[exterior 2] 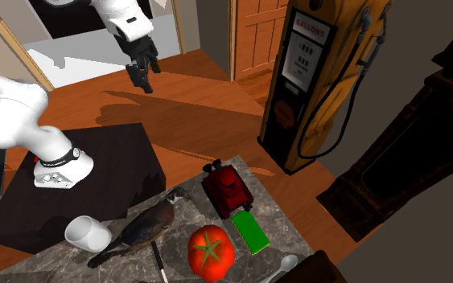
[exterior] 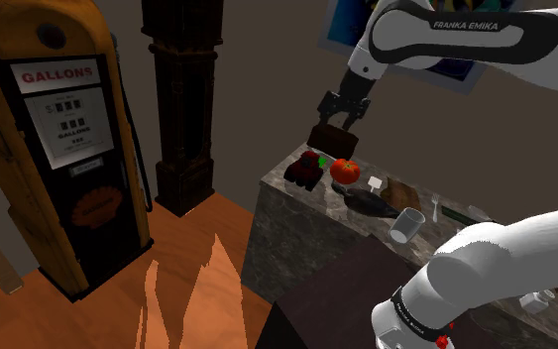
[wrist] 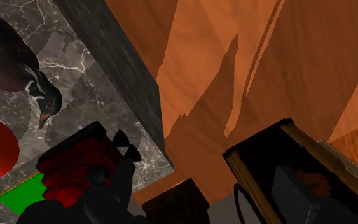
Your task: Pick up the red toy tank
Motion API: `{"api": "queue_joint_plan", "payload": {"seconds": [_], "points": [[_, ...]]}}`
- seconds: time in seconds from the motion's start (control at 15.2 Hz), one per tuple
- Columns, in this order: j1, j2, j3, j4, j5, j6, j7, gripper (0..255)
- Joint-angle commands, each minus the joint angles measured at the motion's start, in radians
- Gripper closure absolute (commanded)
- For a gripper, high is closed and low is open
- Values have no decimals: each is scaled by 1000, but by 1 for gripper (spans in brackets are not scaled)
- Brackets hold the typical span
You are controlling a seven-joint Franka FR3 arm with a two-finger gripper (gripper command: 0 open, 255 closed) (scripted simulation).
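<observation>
**Step in hand: approach, pre-grasp.**

1. Posn. The gripper [exterior: 341,107] hangs high above the marble counter [exterior: 286,223], well apart from the red toy tank [exterior 2: 227,190]. I cannot tell from any view whether it is open or closed, so I'd confirm that before descent.
2. Target. The tank sits on the counter close to the edge over the floor. A green block [exterior 2: 251,231] lies just beside one end; I can't tell if they touch. A tomato [exterior 2: 211,251] is near that block, and a bird figure [exterior 2: 140,231] lies near the tomato.
3. Alignment. In the wrist view the tank shows off to one side of the gripper axis, not centred. My rec.: translate until centred, rotate to span the narrower hull width, then go straight down.
4. Risk. In my judgement a skewed descent could nudge the tank twd. the counter edge or into the block. Keep approach vertical and close on the hull, not the turret.

**Surface/room.** The counter is grey veined stone and also carries a white cup [exterior 2: 86,234]. The floor [exterior: 187,258] is orange wood. An old gas pump [exterior: 63,149] marked GALLONS stands nearby, w/ a dark wooden post [exterior: 182,99] beside it.
</observation>
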Motion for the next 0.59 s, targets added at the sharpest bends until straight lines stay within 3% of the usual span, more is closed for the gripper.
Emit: {"api": "queue_joint_plan", "payload": {"seconds": [0.0,0.53], "points": [[-15,63,4,7,-1,58,40,0],[-68,327,-4,112,-16,220,187,0]]}}
